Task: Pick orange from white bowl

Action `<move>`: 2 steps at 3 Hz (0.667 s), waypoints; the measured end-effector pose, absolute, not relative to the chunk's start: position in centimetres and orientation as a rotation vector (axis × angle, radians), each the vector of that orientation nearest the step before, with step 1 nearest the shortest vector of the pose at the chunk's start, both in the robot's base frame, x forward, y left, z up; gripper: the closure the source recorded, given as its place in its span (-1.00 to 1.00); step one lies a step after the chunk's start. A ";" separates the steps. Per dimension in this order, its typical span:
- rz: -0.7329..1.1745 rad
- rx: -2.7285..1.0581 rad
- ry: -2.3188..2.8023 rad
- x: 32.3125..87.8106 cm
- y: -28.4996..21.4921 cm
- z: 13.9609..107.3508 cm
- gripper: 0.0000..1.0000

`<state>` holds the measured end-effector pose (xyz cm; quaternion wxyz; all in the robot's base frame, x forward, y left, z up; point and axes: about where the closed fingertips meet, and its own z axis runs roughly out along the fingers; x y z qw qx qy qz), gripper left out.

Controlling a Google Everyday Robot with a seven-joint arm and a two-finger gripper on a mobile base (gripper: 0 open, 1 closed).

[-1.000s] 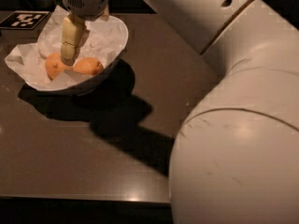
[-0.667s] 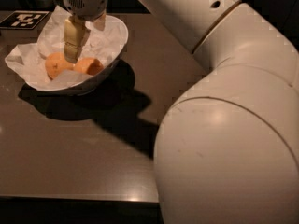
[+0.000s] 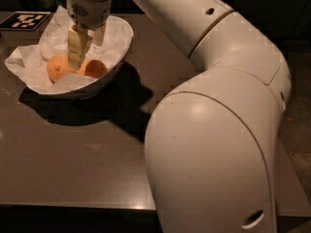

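So the claw (image 3: 87, 53) is hanging down inside the white bowl (image 3: 104, 82), with its two chunky cream fingers (image 3: 75, 45) spread apart and not gripping anything. The nearer finger's tip sits right down between the two fruits.

The orange (image 3: 94, 68), which is the deeper reddish one with smooth, plain skin, is just under the claw and a bit to the right of that finger tip. It's nestled low in the bowl. The paler yellow-orange one (image 3: 57, 68) is on the other side of the finger, and you can see a little dark dimple on it.

The bowl is wide, glossy and round with sloped sides. It's lined with crumpled white paper (image 3: 28, 64) that sticks out past the rim to the left of the claw.

Everything sits on a dark, smooth, slightly shiny table (image 3: 73, 154). A black-and-white square marker (image 3: 25, 19) lies flat up and left of the claw. The arm (image 3: 218, 110) is big, rounded, glossy off-white shells, and it fills the whole right side.
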<state>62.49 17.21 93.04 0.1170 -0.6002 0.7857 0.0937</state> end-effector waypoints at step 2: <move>0.346 -1.771 2.321 62.8 17.5 91.4 -0.66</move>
